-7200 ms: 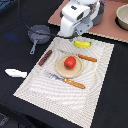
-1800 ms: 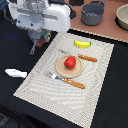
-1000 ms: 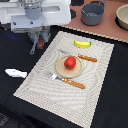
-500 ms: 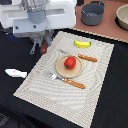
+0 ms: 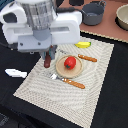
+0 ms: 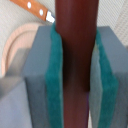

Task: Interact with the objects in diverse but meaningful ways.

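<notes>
Clenching the sausage stick (image 6: 75, 65) upright, the tool (image 5: 47, 59) hovers above the mat. The tomato (image 5: 70, 62) sits at its three o'clock, near.

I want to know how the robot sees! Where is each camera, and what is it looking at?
Exterior view: sits off the arm, above, looking down at the placemat, tomato and banana; the arm's white body shows.
Wrist view: sits on the wrist, looking along the hand, whose green pads squeeze the sausage stick.
Both show the sausage stick, round board and orange-handled knife.
</notes>
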Robot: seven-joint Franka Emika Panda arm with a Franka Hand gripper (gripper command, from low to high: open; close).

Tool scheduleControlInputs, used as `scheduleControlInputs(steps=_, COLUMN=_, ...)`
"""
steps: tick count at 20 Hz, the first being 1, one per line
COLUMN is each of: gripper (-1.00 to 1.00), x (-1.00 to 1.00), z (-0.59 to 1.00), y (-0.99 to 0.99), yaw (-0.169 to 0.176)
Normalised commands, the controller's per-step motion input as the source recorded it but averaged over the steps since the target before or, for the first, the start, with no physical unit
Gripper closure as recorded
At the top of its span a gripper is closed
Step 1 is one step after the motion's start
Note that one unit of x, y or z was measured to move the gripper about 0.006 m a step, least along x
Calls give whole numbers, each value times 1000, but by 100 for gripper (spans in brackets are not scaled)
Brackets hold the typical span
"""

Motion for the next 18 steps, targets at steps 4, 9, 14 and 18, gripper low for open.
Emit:
scheduleControlInputs(steps=4, gripper=100, x=696, z=-31, y=-595, yaw=0)
scheduleControlInputs(steps=9, gripper=100, x=642, z=-205, y=-404, yaw=0)
scheduleControlInputs(steps=14, gripper=100, x=549, z=-230, y=-398, yaw=0)
scheduleControlInputs(steps=18, gripper=100, x=470, z=-271, y=-355, yaw=0)
